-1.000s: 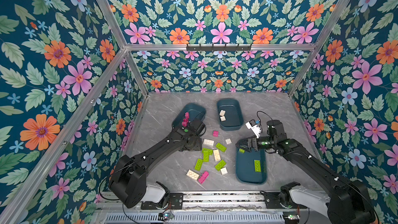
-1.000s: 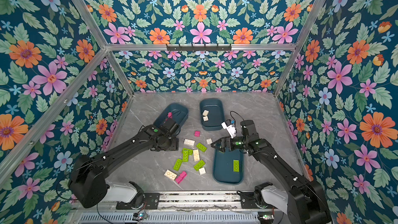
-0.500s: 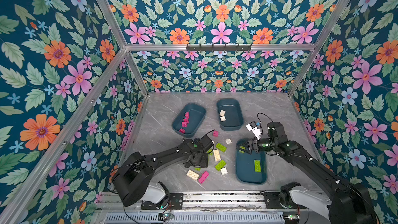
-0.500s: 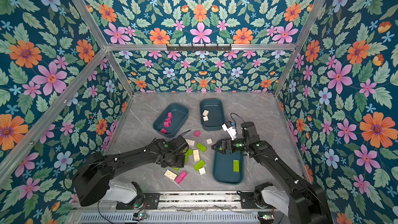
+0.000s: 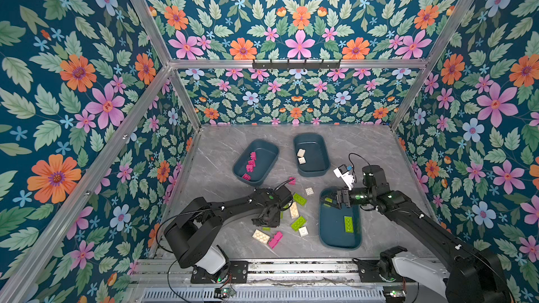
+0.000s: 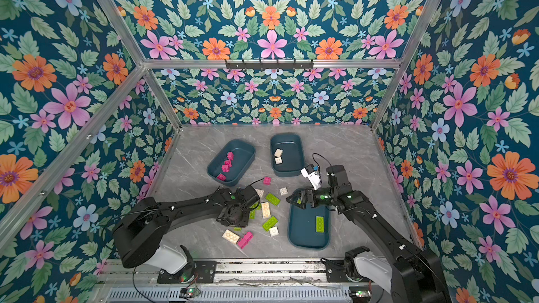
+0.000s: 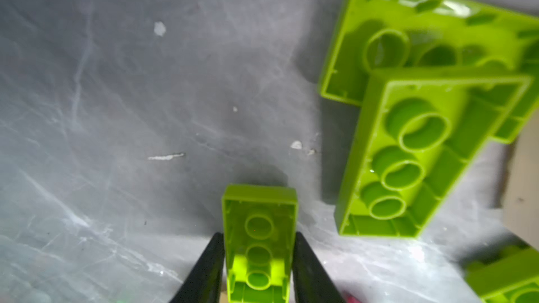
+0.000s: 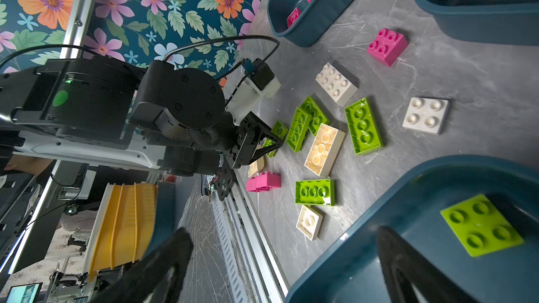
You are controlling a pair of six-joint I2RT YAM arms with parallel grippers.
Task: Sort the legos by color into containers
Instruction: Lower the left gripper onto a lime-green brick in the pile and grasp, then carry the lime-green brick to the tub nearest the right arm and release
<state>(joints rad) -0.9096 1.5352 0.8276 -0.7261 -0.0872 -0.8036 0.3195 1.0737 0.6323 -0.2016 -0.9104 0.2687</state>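
Evidently the left pincer [image 7: 258, 236] had its two black fingers [image 7: 208, 263] pressed against the long sides of a lime oblong brick [image 7: 259, 208]. It was clamped on the brick, whose hollow underside faced the wrist camera, low over the grey marbled counter [image 5: 215, 188]; whether the brick touched the surface could not be told. Two more lime bricks [image 7: 408, 153] lay just beside it, one overlapping the other, both underside up. In both top views this pincer sat at the left edge of the loose pile [image 5: 294, 210] of lime, cream and pink bricks in the middle of the counter. The right pincer [image 8: 281, 230] stood wide open and empty, hovering over the far end of the near right tub [image 5: 335, 237], which held a lime oblong [image 5: 348, 224] and a lime square [image 8: 481, 225]. Beyond the pile, the far left tub [image 5: 265, 153] held pink bricks [image 5: 250, 167], and the far middle tub [image 5: 318, 155] held two cream bricks [image 5: 301, 153].
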